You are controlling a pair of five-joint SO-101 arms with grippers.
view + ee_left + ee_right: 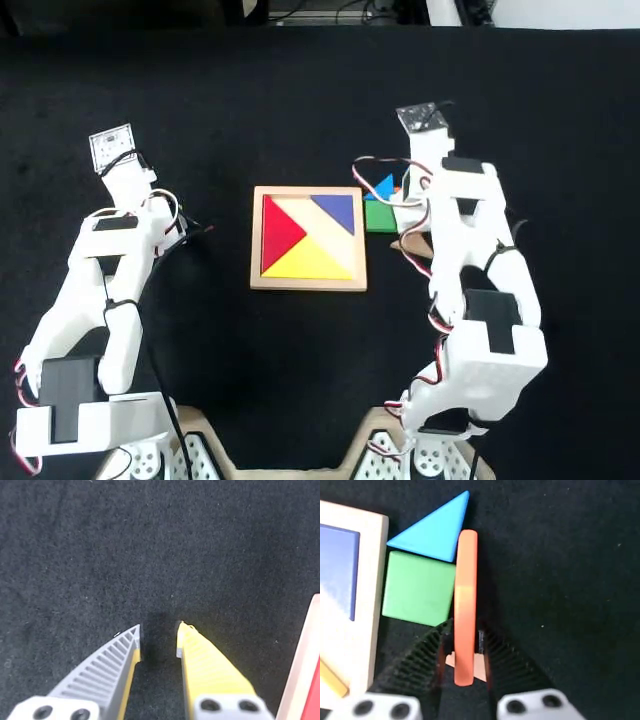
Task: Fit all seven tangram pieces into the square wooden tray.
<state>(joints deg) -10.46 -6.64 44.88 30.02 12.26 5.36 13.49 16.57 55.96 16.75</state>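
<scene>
The square wooden tray (pixel 308 284) lies mid-table and holds a red triangle (pixel 279 232), a yellow triangle (pixel 308 262) and a blue triangle (pixel 336 209). Just right of the tray (pixel 370 545) lie a green square (pixel 419 587) and a light blue triangle (pixel 432 527). My right gripper (pixel 464 630) is shut on an orange piece (pixel 466 580), held on edge against the green square's right side. A pale tan piece (pixel 480 666) peeks out under the fingers. My left gripper (pixel 159 627) stands slightly open over bare cloth, left of the tray's edge (pixel 300 670).
Black cloth covers the table. The right arm (pixel 470 240) hangs over the loose pieces beside the tray, hiding part of them. The left arm (pixel 115 250) stands well left of the tray, with open cloth around it.
</scene>
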